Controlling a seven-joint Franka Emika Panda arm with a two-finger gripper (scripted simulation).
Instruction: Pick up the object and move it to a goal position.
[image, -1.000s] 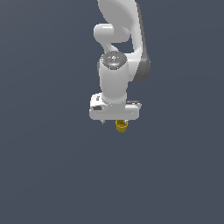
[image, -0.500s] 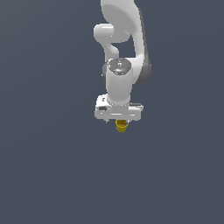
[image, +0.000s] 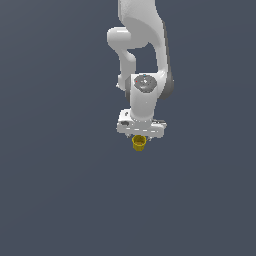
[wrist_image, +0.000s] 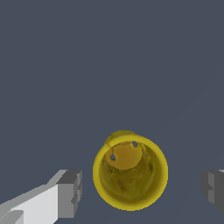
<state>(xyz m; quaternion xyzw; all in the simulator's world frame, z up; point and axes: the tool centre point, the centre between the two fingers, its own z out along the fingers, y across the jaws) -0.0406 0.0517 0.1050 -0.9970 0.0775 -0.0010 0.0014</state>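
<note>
1. Gripper: jaws spread wide. In the wrist view a grey pad stands on one side of the yellow cup and a second pad on the other. Each is clear of the cup wall, with dark ground visible between. Nothing is grasped.
2. Yellow cup: sits between the two pads, nearer the first one. Its open mouth faces the wrist camera, and the rim reads wider than the base. Two small dark holes show on the inner floor.
3. Exterior view: the cup appears just below the white gripper body, narrower than that body. The fingers themselves cannot be made out here.
4. Arm: white links rise above the gripper, wrist pointing downward toward the cup.
5. Surroundings: uniform dark grey ground on all sides of the cup.
</note>
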